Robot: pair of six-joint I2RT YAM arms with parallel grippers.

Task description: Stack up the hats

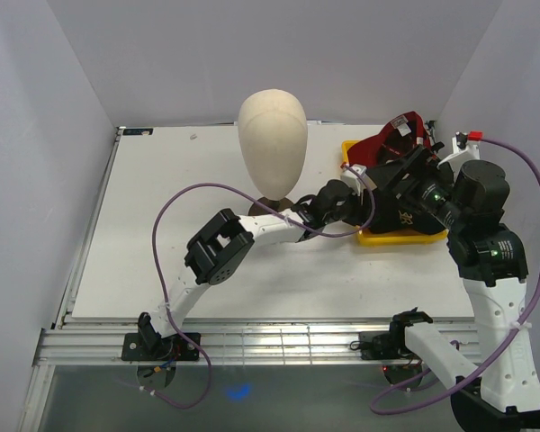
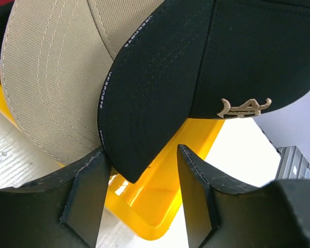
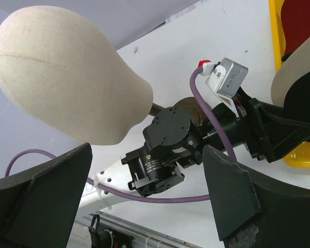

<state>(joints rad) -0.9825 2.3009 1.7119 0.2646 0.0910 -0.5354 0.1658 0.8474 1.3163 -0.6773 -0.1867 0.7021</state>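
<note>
The hats lie piled in a yellow tray (image 1: pixel 372 237) at the right. A red cap (image 1: pixel 398 133) sits at its far end. In the left wrist view a tan cap's brim (image 2: pixel 51 88) lies under a black cap (image 2: pixel 206 67) with a tan embroidered logo. My left gripper (image 2: pixel 142 155) is open, and the tip of the black brim pokes between its fingers, close to the left one. My right gripper (image 3: pixel 147 155) hovers open over the tray with nothing between its fingers; it faces the left arm. The red cap (image 3: pixel 299 26) and the tan cap (image 3: pixel 287 82) show at its right edge.
A beige mannequin head (image 1: pixel 272 133) on a dark round base stands mid-table, just left of the left arm's wrist. The yellow tray's near corner (image 2: pixel 160 217) is below the left fingers. Purple cables loop off both arms. Grey walls close in on three sides.
</note>
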